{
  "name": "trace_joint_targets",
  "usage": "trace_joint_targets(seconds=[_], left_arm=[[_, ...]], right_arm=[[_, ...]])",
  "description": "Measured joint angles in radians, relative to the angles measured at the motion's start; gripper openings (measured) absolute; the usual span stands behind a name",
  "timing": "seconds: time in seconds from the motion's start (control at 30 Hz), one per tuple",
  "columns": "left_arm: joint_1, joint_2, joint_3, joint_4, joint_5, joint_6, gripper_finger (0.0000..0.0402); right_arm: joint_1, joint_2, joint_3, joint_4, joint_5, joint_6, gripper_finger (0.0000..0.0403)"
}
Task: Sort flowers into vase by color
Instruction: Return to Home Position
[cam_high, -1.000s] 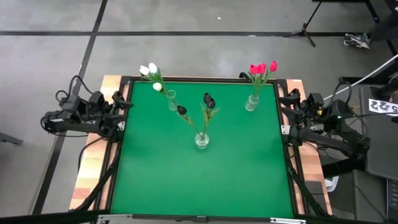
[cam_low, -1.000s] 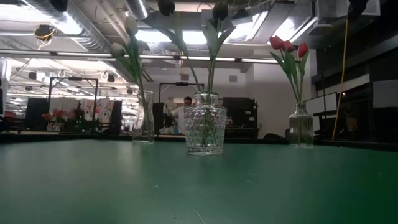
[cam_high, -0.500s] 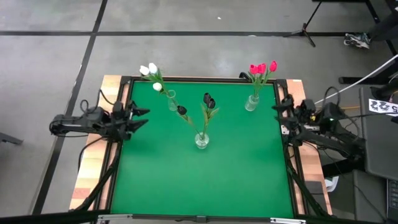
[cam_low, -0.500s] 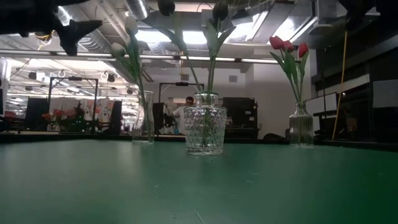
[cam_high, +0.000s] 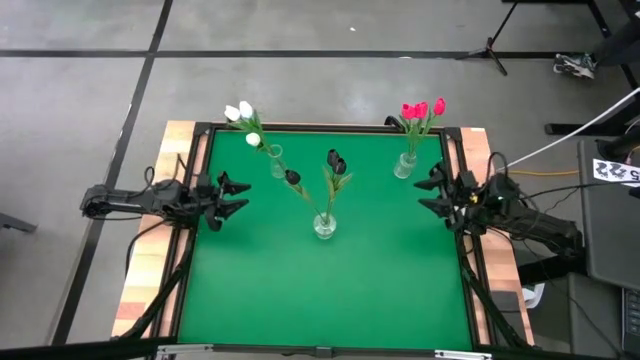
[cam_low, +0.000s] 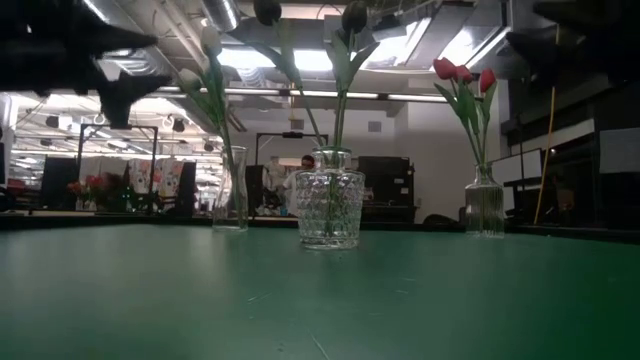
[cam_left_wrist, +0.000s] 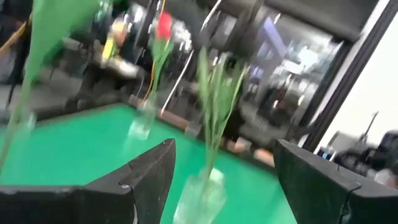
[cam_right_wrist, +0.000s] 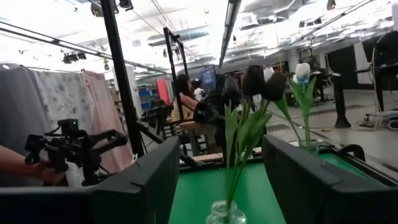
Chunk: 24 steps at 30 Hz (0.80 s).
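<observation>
The left gripper (cam_high: 236, 195) and right gripper (cam_high: 429, 189) are part open and empty, with the upright tulips (cam_high: 335, 160) in vases (cam_high: 325, 228) ahead, midway between them.

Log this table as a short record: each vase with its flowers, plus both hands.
far-left vase: three white tulips
middle vase: three black tulips
far-right vase: three pink-red tulips
left hand: open, empty, at the left edge of the green mat
right hand: open, empty, at the mat's right edge
task state: all nine tulips stand in vases
</observation>
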Motion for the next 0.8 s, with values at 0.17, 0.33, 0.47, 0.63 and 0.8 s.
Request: trace_joint_targets(seconds=[0.17,0.33,0.47,0.63,0.8], left_arm=[[0.000,0.000,0.000,-0.088,-0.009,-0.040,0.0265],[0.000,0.000,0.000,-0.088,-0.011,-0.037,0.0265],[0.000,0.001,0.001,-0.123,-0.017,-0.034,0.0265],[0.000,0.006,0.001,-0.124,-0.019,0.029,0.0265],[0.000,0.006,0.001,-0.124,-0.018,0.056,0.0265]], right_arm=[[0.000,0.000,-0.126,0.191,-0.013,0.009,0.0225],[0.000,0.000,-0.126,0.136,-0.027,0.011,0.0225],[0.000,0.000,-0.128,0.049,0.000,-0.005,0.0225],[0.000,0.000,-0.129,-0.065,0.122,-0.007,0.0225],[0.000,0.003,-0.129,-0.140,0.136,-0.005,0.0225]])
